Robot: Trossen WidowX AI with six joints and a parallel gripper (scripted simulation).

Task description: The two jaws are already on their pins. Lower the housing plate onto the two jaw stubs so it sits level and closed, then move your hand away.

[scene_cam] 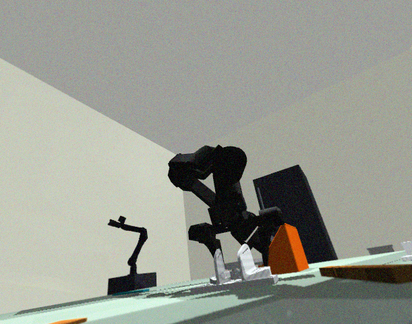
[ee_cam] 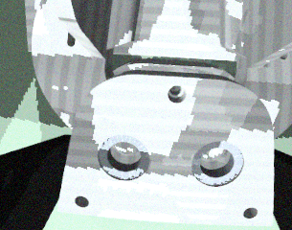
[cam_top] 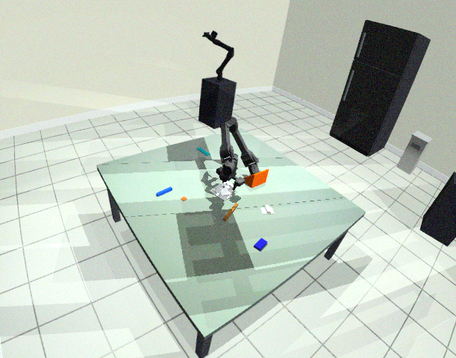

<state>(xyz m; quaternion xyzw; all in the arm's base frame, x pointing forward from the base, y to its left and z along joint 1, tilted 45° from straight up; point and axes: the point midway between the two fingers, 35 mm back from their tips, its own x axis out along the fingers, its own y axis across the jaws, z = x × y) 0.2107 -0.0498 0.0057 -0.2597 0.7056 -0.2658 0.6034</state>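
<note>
The white housing plate (ee_cam: 146, 120) fills the lower middle of the wrist view, with two round ringed holes; rounded shapes show inside both. My gripper (scene_cam: 240, 262) (ee_cam: 168, 152) is shut on the plate, its black fingers at the plate's left and right edges. The white jaw assembly (cam_top: 223, 191) (scene_cam: 247, 262) stands under my hand, with two upright pieces in the exterior view. Curved jaw parts (ee_cam: 55, 96) (ee_cam: 280, 91) show beyond the plate. The plate is low, largely hidden behind the uprights in the exterior view; whether it is fully seated or level cannot be told.
An orange block (cam_top: 257, 178) (scene_cam: 288, 251) stands close beside my hand. A brown bar (cam_top: 230, 212) (scene_cam: 366, 273) and a white part (cam_top: 264, 209) (scene_cam: 411, 248) lie nearby. A blue block (cam_top: 260, 244), a blue cylinder (cam_top: 164, 191) and a small orange piece (cam_top: 183, 198) lie farther off.
</note>
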